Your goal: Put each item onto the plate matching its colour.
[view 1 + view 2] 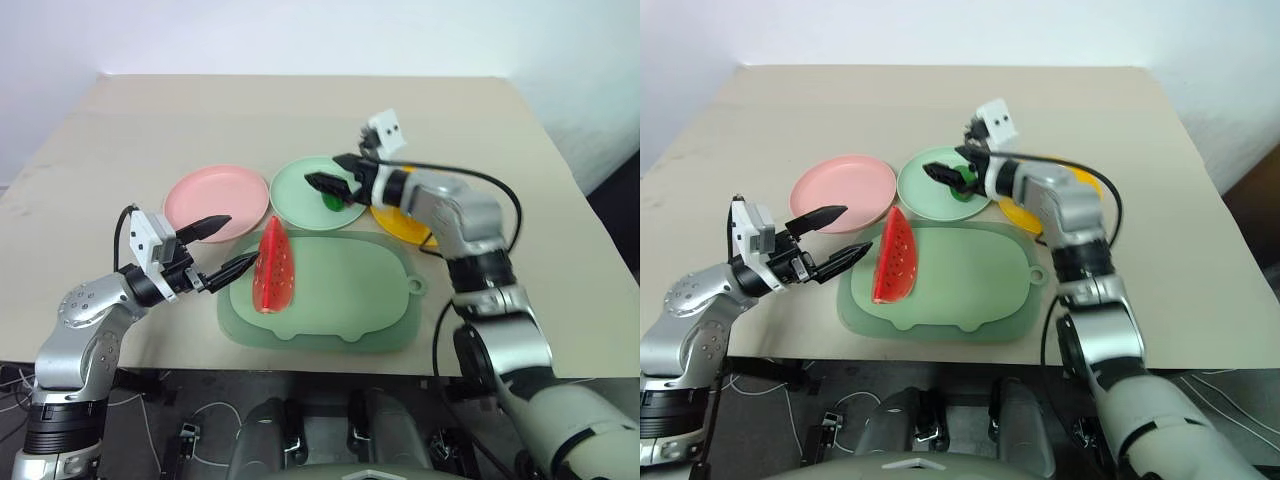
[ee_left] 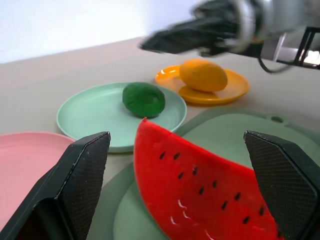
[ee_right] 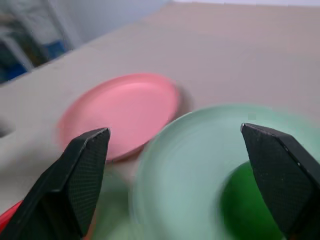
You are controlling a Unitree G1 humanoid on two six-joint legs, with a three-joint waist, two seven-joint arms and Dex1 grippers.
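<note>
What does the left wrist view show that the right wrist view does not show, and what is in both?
Only the left wrist view: the yellow oblong toy fruit lying on the round yellow plastic plate, the red watermelon wedge's seeded face between the open left claw, and the large pale green mat.

Only the right wrist view: the open right claw framing the plates.

Both: the round pink plate, and the mint green plate holding the glossy green oval fruit.

Glossy green fruit, matt plastic plates
</note>
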